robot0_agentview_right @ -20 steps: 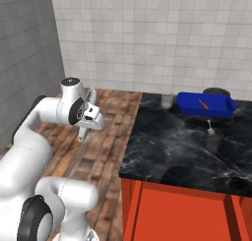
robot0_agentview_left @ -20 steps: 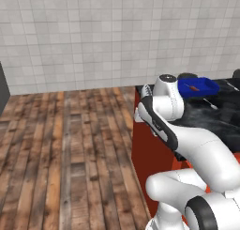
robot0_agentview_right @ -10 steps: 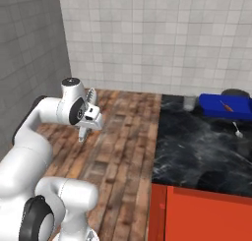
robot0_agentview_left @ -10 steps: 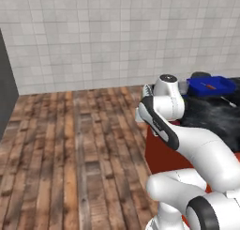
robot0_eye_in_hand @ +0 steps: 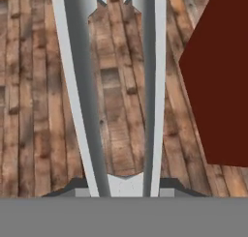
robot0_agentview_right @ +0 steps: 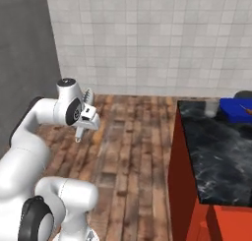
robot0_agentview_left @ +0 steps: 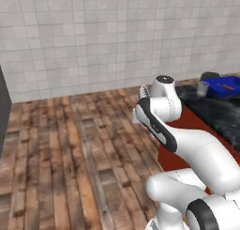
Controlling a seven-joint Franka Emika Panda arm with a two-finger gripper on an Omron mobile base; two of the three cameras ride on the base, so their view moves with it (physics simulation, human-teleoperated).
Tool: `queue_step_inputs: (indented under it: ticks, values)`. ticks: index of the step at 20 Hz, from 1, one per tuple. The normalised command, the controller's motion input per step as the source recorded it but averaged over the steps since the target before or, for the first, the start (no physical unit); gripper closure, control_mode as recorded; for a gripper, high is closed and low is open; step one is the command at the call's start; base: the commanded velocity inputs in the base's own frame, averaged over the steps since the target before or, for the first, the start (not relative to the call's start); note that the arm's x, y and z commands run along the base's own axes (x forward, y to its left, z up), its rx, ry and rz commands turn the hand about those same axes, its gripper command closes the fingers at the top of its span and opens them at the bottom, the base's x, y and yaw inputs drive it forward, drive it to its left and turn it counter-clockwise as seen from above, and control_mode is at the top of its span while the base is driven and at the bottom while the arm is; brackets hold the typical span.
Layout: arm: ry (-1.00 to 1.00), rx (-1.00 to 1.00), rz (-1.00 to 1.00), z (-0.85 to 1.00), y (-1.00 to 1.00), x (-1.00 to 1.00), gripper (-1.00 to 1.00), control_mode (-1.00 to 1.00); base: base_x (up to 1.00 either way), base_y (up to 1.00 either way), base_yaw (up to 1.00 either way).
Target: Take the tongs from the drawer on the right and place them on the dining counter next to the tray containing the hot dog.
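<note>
The tongs [robot0_eye_in_hand: 121, 86] sit clamped in the gripper [robot0_eye_in_hand: 125, 183], their two silver arms running up the hand view over the wooden floor [robot0_eye_in_hand: 34, 110], off to the side of the dining counter [robot0_agentview_right: 216, 151]. So fetching them looks done; setting them down remains. The blue tray [robot0_agentview_right: 237, 109] lies at the counter's far end with the hot dog [robot0_agentview_left: 228, 87] in it, well apart from the tongs. The tray is cut off at the frame edge, and the finger pads are hard to make out.
</note>
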Motion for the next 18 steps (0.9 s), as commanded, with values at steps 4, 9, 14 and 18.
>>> queue_step_inputs:
  ticks: [4,9,14,18]
  values:
    - [0.0,0.0,0.0,0.0,0.0,0.0,1.0,1.0,0.5,0.89,-0.6]
    - [0.0,0.0,0.0,0.0,0.0,0.0,1.0,1.0,0.58,0.64,-0.77]
    - [0.0,0.0,0.0,0.0,0.0,0.0,1.0,1.0,0.54,0.57,-0.8]
    - [0.0,0.0,0.0,0.0,0.0,0.0,1.0,1.0,0.52,0.6,-0.77]
